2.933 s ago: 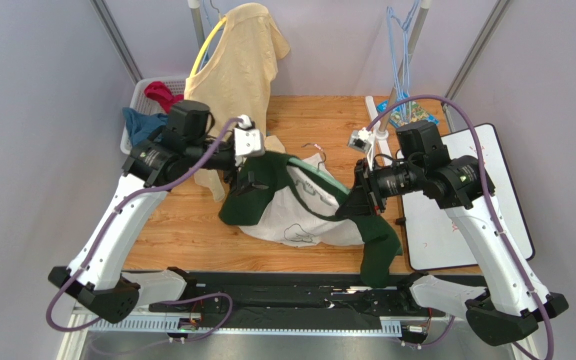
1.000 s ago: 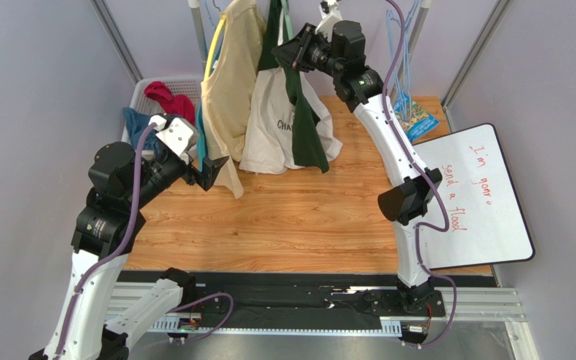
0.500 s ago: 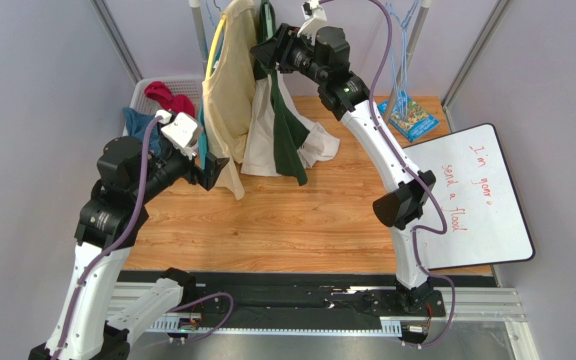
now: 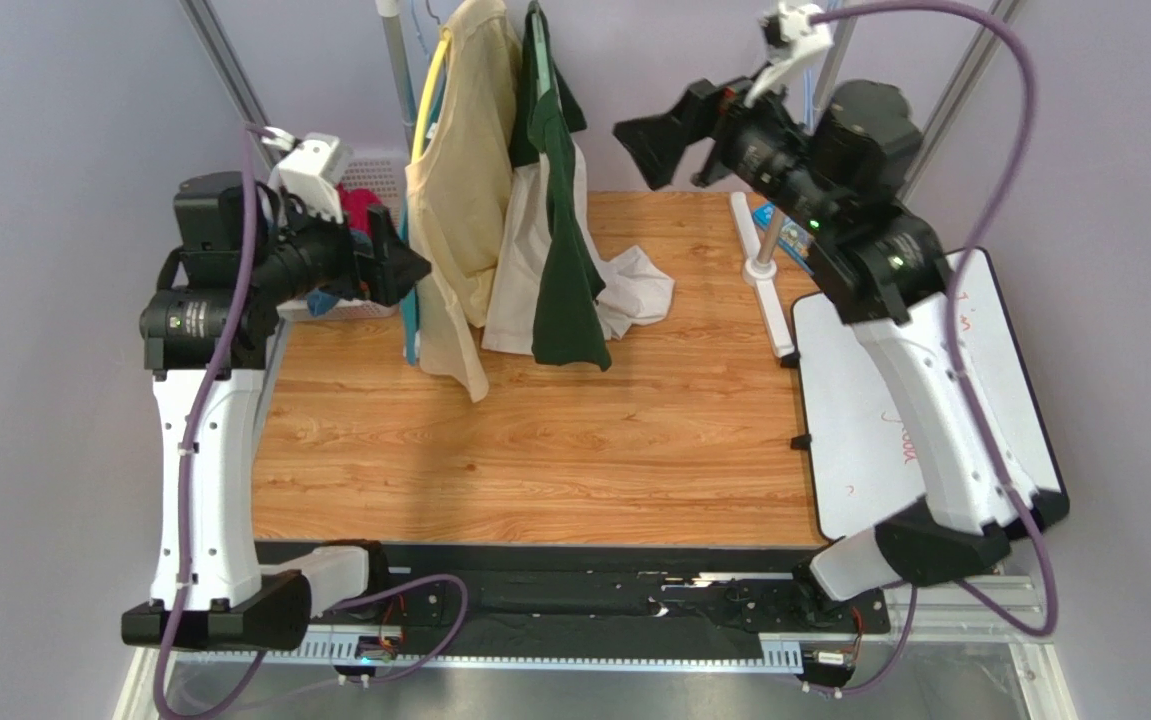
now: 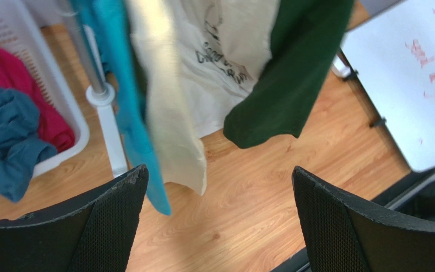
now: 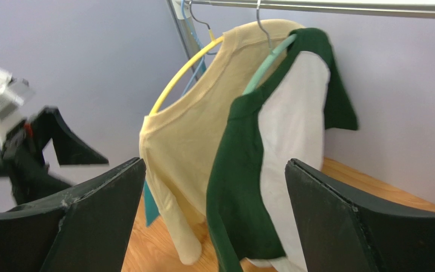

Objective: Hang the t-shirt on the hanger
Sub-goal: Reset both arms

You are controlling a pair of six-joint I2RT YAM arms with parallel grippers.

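From overhead the t-shirt (image 4: pixel 518 285) hangs straight down at the far edge of the worktop (image 4: pixel 611 450), right gripper (image 4: pixel 656 147) spread empty near its right, left gripper (image 4: pixel 404 267) spread beyond the tan shirt (image 4: pixel 461 195); the left wrist sees its green sleeve ahead; the right wrist sees it draped on the hanger (image 6: pixel 266 63), dead ahead.

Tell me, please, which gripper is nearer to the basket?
Left. The left gripper hovers close beside the basket at the table's far-left corner. The right gripper is raised on the other side of the hanging t-shirt.
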